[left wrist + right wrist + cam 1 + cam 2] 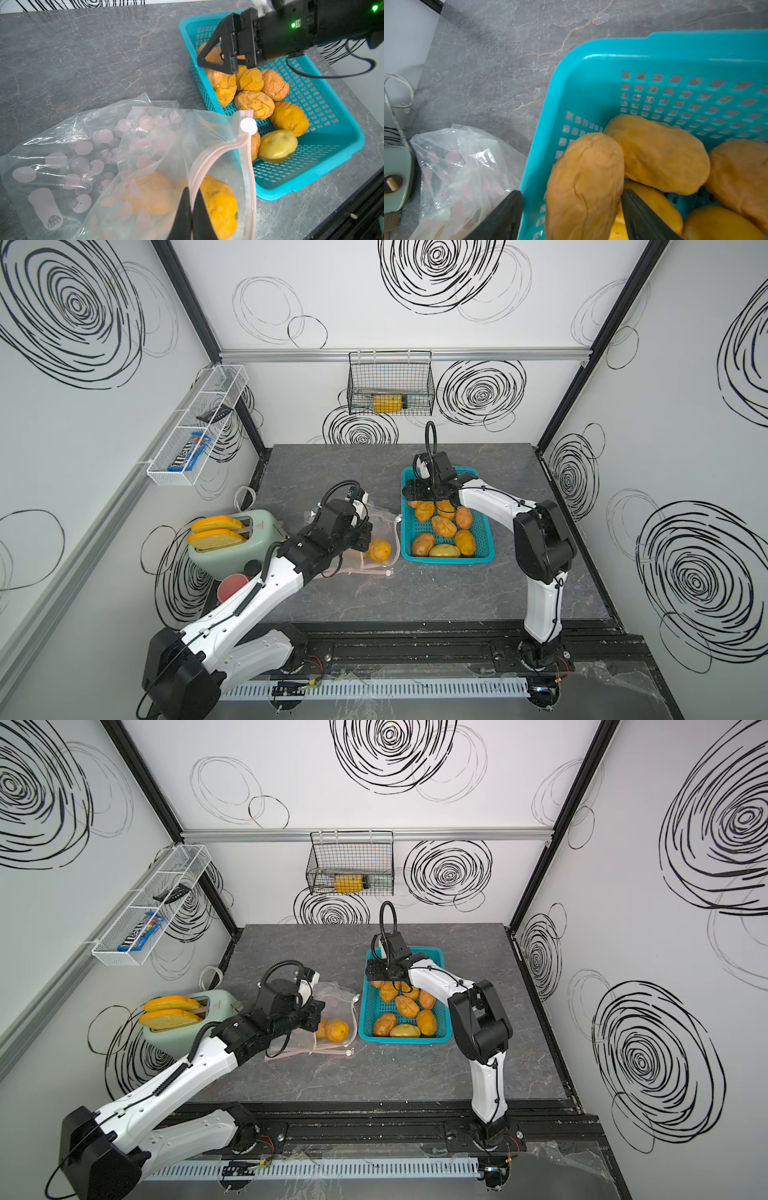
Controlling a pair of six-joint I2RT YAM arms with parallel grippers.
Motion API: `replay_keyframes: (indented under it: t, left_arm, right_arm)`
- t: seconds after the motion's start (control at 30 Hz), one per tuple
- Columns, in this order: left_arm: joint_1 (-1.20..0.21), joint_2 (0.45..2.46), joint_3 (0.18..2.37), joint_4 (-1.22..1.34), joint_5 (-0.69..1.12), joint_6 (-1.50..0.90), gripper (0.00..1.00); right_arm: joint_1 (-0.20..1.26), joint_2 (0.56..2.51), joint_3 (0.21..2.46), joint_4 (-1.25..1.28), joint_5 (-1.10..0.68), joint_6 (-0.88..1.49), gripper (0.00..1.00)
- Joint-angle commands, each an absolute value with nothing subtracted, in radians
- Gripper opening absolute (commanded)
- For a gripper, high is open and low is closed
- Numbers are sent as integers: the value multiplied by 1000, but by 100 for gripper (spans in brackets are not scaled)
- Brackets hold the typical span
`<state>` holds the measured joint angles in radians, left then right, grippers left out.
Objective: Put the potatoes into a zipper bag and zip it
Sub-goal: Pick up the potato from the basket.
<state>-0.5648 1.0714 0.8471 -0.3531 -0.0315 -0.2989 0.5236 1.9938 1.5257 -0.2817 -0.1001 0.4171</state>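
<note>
left gripper (192, 195): clenched on the pink zip strip (224, 145) of the zipper bag (128, 145), lifting its mouth just beside the teal basket (332, 158).
right gripper (571, 192): jaws spread, straddling one potato (583, 166) at the basket's far end; not gripping it (a gap shows on the bag side).
potatoes (442, 526): most lie in the basket; two (379, 549) lie in the bag beside it.
risk, basket wall: the bag-side finger (506, 212) looks level with the basket's wall, so closing could nip plastic instead of potato.
risk, neighbour: another potato leans on the chosen one and may be dragged or roll.
risk, bag: pinched at one spot, its mouth may sag.
hidden: fingertips cut off in the right wrist view. Both top views have the gripper covering the potatoes under it. I cannot tell whether that finger is inside the wall.
</note>
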Motion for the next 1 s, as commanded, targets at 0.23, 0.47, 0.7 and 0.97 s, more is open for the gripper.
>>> replay_keyframes:
  t: [0.23, 0.47, 0.7, 0.97]
  left_arm:
    - [-571, 1054, 851, -342, -54, -294, 0]
    - [-572, 1058, 851, -344, -52, -291, 0]
    - [-573, 1061, 851, -345, -53, -292, 0]
    - [-572, 1062, 851, -345, -51, -292, 0]
  right_arm:
    - [494, 1979, 1473, -320, -55, 436, 73]
    - [491, 1933, 1444, -294, -81, 439, 72]
    - [487, 1982, 1478, -322, -74, 420, 71]
    - [493, 2050, 1519, -347, -75, 404, 70]
